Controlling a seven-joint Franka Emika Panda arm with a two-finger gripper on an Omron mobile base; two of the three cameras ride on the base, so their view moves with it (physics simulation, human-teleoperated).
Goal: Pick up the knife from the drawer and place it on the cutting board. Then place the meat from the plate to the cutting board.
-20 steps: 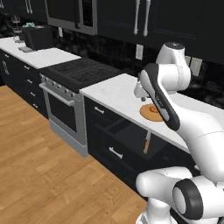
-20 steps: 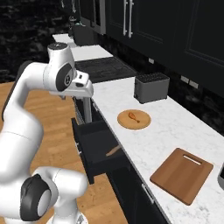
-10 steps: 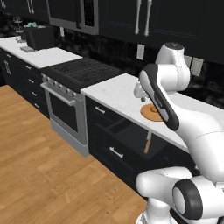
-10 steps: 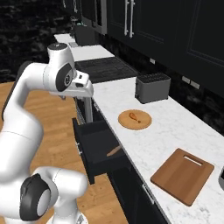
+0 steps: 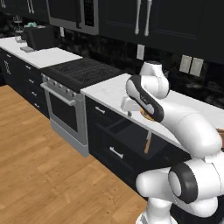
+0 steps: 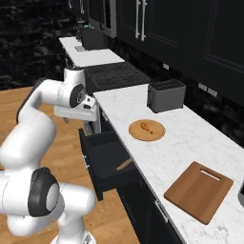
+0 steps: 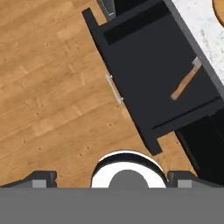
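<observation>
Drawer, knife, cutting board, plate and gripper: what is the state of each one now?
drawer: pulled open
knife: lying flat inside the drawer
cutting board: bare, on the counter
plate: holding the meat
gripper: open, above the drawer, holding nothing

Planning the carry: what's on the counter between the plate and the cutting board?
Nothing: bare white marble between the plate and the cutting board, shown in the right base view.
</observation>
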